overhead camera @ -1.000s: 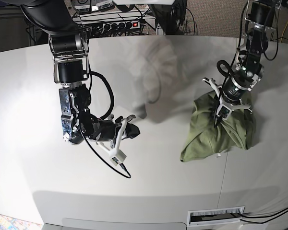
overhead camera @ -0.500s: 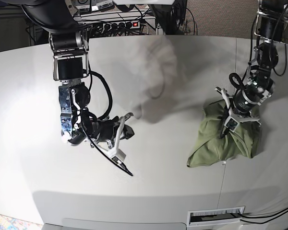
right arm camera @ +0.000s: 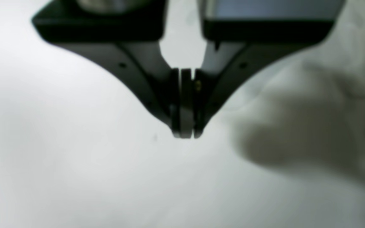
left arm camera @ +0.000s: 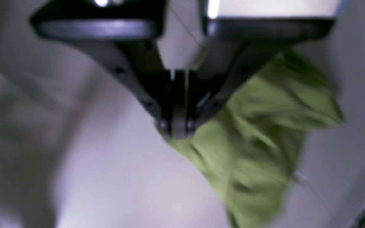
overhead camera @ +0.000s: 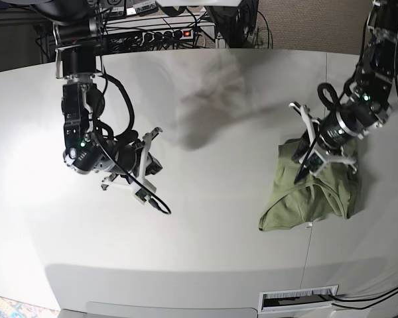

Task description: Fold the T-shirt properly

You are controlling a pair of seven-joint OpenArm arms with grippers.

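The T-shirt (overhead camera: 312,195) lies as a rumpled green bundle on the right side of the white table (overhead camera: 205,238). It also fills the right half of the left wrist view, where the T-shirt (left arm camera: 265,133) is blurred. My left gripper (overhead camera: 300,171) hangs over the bundle's upper left part, jaws shut. In its own view the left gripper (left arm camera: 176,134) shows no cloth clearly pinched. My right gripper (overhead camera: 152,162) is shut over bare table at the left, far from the shirt. In its own view the right gripper (right arm camera: 185,134) holds nothing.
A power strip (overhead camera: 176,33) and tangled cables sit behind the table's back edge. A slotted vent (overhead camera: 298,299) lies at the front edge on the right. A loose cable (overhead camera: 160,207) trails from the right arm.
The shirt was shifted a little to the right, then my left gripper lifted off it, still shut. My right arm swung left and back over the bare table.
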